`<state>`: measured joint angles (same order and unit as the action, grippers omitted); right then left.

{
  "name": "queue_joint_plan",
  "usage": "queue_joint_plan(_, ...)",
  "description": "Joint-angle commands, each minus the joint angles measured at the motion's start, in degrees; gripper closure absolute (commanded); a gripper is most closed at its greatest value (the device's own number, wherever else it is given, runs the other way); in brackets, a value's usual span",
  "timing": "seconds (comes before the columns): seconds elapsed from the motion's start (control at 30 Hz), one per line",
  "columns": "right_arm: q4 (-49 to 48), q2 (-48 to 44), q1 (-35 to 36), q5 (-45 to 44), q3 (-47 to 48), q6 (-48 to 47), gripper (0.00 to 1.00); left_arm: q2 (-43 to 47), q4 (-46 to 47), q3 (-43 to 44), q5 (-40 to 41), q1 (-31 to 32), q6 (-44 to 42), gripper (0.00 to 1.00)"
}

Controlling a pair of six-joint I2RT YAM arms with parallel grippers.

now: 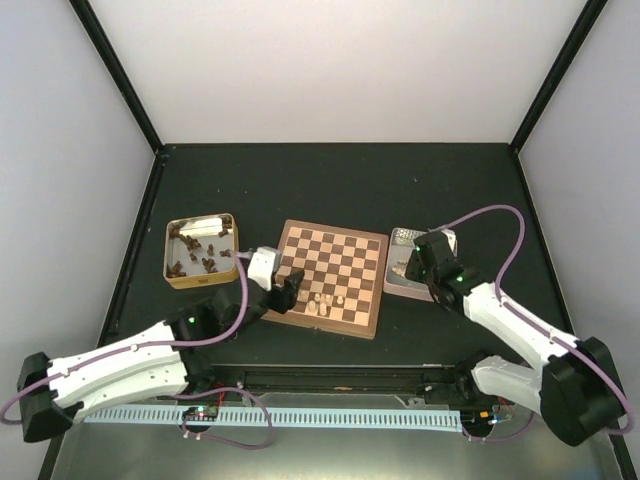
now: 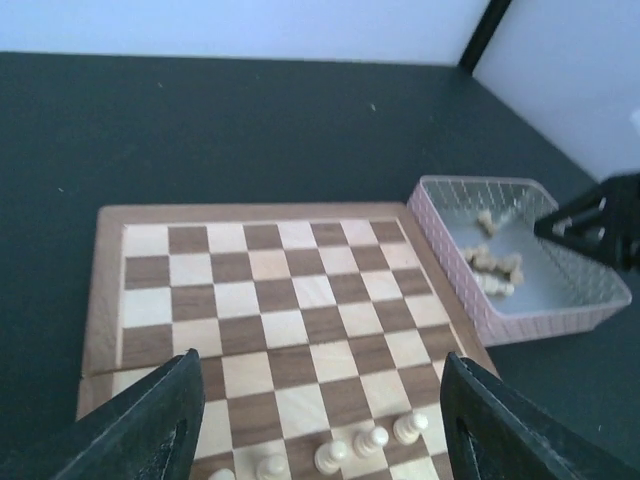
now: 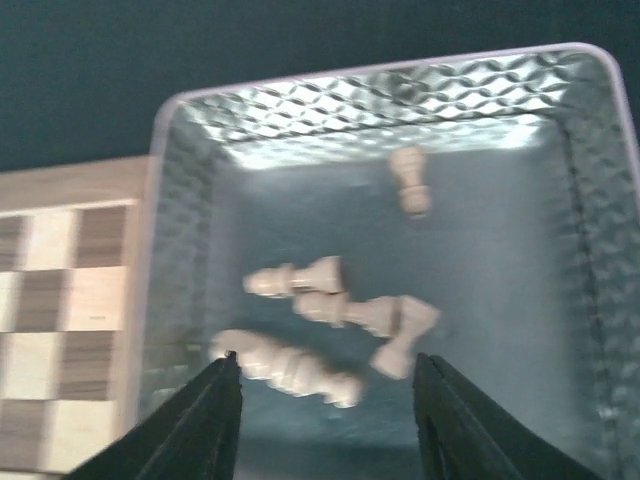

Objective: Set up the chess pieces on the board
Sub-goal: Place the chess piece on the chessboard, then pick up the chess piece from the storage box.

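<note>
At the far left of the dark surface (image 1: 330,180), an open gold tin (image 1: 200,283) holds the dark brown pieces (image 1: 205,262), all lying loose in a jumble. None of them stands on the board yet.

Just to the right of that tin, the left pincer (image 2: 320,358) hovers low over the near left corner of the board (image 1: 345,255). Its two black fingers are spread wide apart and nothing is held between them.

The board lies flat in the middle of the surface, with the gold tin on one side and a second tin on the other. Nearly all its squares are bare. The only chessmen on it are a handful of standing pale pieces (image 2: 370,440), upright in two short rows near the edge closest to the arms. Exactly which rows they stand in is hard to tell.

Touching or just beside the board's right edge is a pink-walled tin (image 2: 540,322) with a shiny patterned inside. In it lie the loose pale pieces (image 3: 300,280), about five in view, tipped on their sides and clustered together.

The right pincer (image 3: 325,357) hangs directly above that cluster, fingers apart and gripping nothing.

The task looks to be at an early stage. A few pale men are placed, more wait in the right tin, and the whole dark set is untouched.
</note>
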<state>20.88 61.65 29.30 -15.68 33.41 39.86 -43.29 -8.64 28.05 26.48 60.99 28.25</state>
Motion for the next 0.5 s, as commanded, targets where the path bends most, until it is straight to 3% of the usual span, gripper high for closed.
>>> queue_joint_plan(0.0,2.48,4.42,-4.71,-0.29,1.39,-4.47,0.54,5.78,-4.00,1.57,0.50,-2.72,2.04,0.32)
queue_joint_plan(0.47,-6.39,26.41,-14.35,3.97,10.41,-8.89,0.70,9.62,-7.45,1.39,-2.06,-5.77,3.74,0.31)
